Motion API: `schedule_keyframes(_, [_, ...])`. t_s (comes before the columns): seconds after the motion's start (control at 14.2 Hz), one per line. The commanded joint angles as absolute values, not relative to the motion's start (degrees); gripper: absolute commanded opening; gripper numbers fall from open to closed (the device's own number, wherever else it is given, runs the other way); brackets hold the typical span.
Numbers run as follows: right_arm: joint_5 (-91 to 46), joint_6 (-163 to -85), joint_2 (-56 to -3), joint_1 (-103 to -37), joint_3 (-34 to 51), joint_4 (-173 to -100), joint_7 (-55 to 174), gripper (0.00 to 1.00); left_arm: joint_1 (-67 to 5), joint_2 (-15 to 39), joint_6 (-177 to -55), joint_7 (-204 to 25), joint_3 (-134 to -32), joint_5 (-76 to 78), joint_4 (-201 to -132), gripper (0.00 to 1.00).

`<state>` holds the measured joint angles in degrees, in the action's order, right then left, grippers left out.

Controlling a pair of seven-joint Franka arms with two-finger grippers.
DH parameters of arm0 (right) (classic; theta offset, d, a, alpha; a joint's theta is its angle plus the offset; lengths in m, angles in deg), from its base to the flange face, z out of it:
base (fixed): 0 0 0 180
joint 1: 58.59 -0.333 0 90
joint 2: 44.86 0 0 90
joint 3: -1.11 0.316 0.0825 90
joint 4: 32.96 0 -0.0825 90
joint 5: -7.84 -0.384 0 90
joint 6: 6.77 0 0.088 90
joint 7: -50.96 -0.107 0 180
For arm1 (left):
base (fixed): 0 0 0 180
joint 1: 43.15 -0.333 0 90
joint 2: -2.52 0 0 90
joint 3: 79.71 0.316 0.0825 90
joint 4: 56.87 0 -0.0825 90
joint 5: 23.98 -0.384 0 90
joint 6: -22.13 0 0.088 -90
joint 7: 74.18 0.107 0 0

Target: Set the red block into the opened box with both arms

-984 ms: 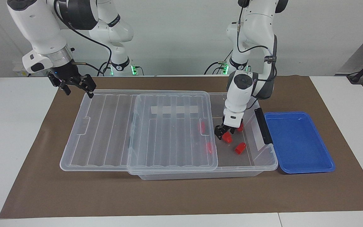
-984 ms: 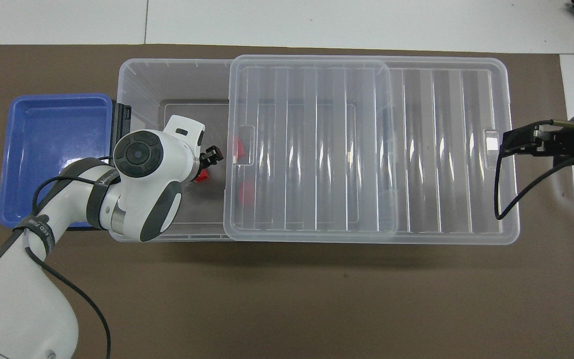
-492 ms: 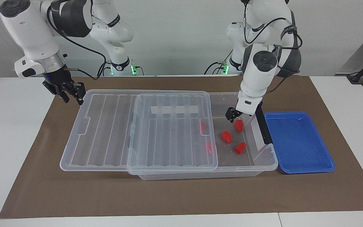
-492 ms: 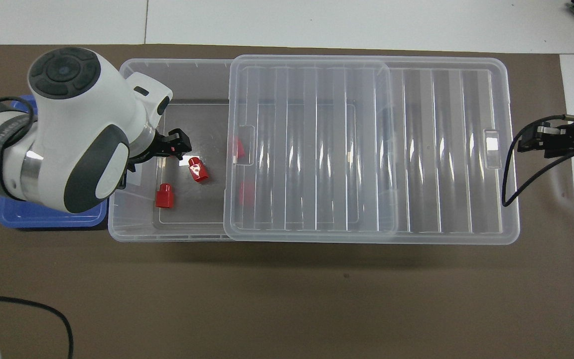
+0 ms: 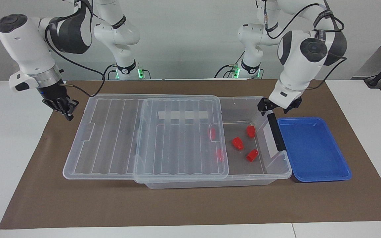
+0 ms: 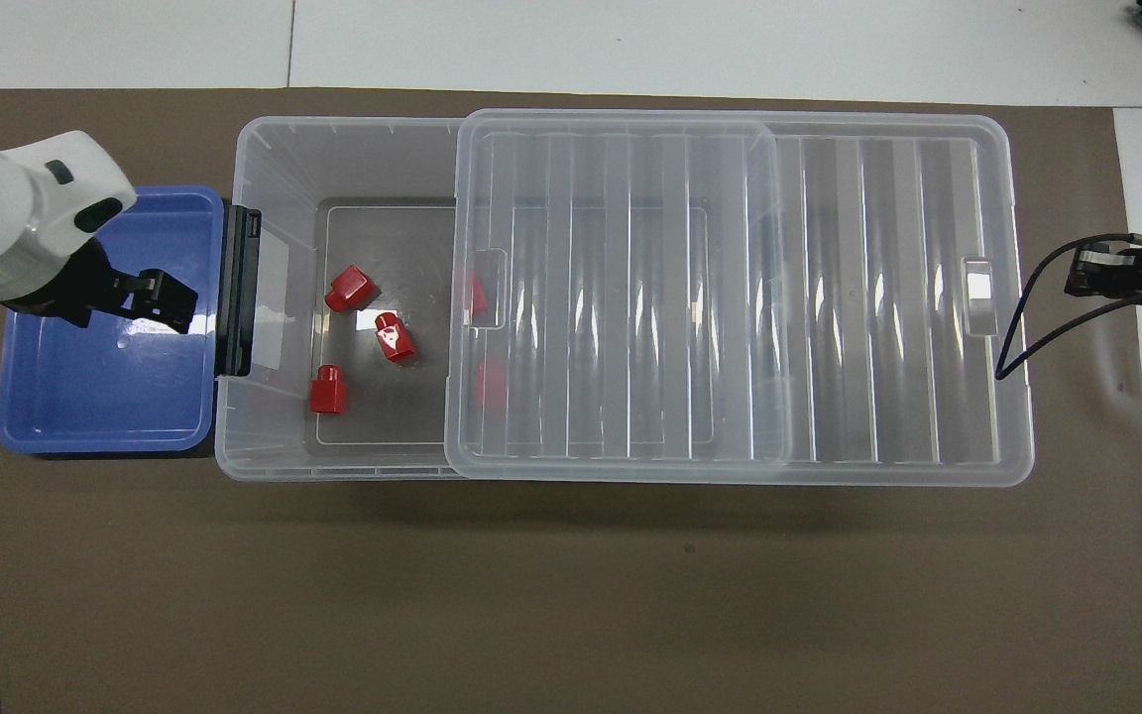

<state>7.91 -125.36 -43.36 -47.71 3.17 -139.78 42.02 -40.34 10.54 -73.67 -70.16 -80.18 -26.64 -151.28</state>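
The left arm (image 5: 296, 62) was bent at the elbow with its wrist angled down, and the left gripper (image 5: 278, 106) hung over the black handle (image 5: 275, 132) at the box's (image 5: 278, 173) end, at the edge of the blue tray (image 5: 313, 150). Its jaws were spread and carried nothing. The right arm (image 5: 28, 49) sloped down at its own end of the surface (image 5: 190, 205), and the right gripper (image 5: 63, 107) was raised over the brown mat (image 5: 51, 138) just off the lid's (image 5: 117, 135) corner, jaws pressed together on nothing.

The overhead view placed the left gripper (image 6: 155, 302) over the tray (image 6: 95, 397) rather than the box (image 6: 274, 159), and showed most of the right gripper (image 6: 1106, 273) and a bit of its arm. The facing view showed both arms cut off at the top edge.

The lid lay slid toward the right arm's end, leaving the box's end by the tray uncovered. Three red blocks lay on the uncovered floor: one (image 5: 250, 131) nearest the robots and closest to the left gripper, a second (image 5: 237, 143) toward the middle, a third (image 5: 252, 155) farthest from the robots. Two more blocks (image 5: 212, 133) (image 5: 220, 154) showed dimly under the lid's edge. All lay well below and apart from the left gripper's jaws.
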Motion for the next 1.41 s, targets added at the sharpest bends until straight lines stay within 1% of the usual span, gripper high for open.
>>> schedule_keyframes(0.0, [7.2,-128.6,-43.5,-45.1,3.4,-142.6,47.1,0.00,-47.6,10.5,-72.7,-58.9,-80.8,-26.3,-150.6,1.00])
schedule_keyframes(0.14, [7.2,-128.2,-43.3,-45.8,3.4,-142.8,47.3,0.00,-52.3,9.2,-72.6,-53.6,-80.8,-26.1,-151.2,1.00])
schedule_keyframes(0.21, [7.2,-128.4,-42.7,-45.8,3.5,-142.7,47.1,0.00,-52.9,9.1,-73.0,-53.7,-80.8,-26.0,-151.6,1.00])
schedule_keyframes(0.56, [7.2,-127.9,-41.1,-46.1,3.5,-142.6,47.4,0.00,-49.5,8.3,-74.8,-55.5,-81.2,-26.0,-152.7,1.00])
schedule_keyframes(0.77, [7.2,-127.8,-40.5,-47.3,3.7,-142.6,47.4,0.00,-46.3,5.4,-75.3,-62.6,-81.5,-26.1,-152.4,1.00])
schedule_keyframes(0.91, [7.1,-127.5,-40.5,-49.1,3.6,-142.6,47.1,0.00,-46.1,4.7,-75.7,-62.2,-81.6,-26.1,-152.4,1.00])
schedule_keyframes(1.05, [7.1,-125.4,-40.5,-50.8,3.7,-142.3,46.9,0.00,-46.1,3.2,-75.0,-62.2,-81.6,-26.1,-152.6,1.00])
schedule_keyframes(1.34, [6.4,-123.0,-40.8,-53.4,3.9,-142.1,46.8,0.00,-46.0,2.3,-76.3,-62.1,-81.6,-26.1,-154.0,1.00])
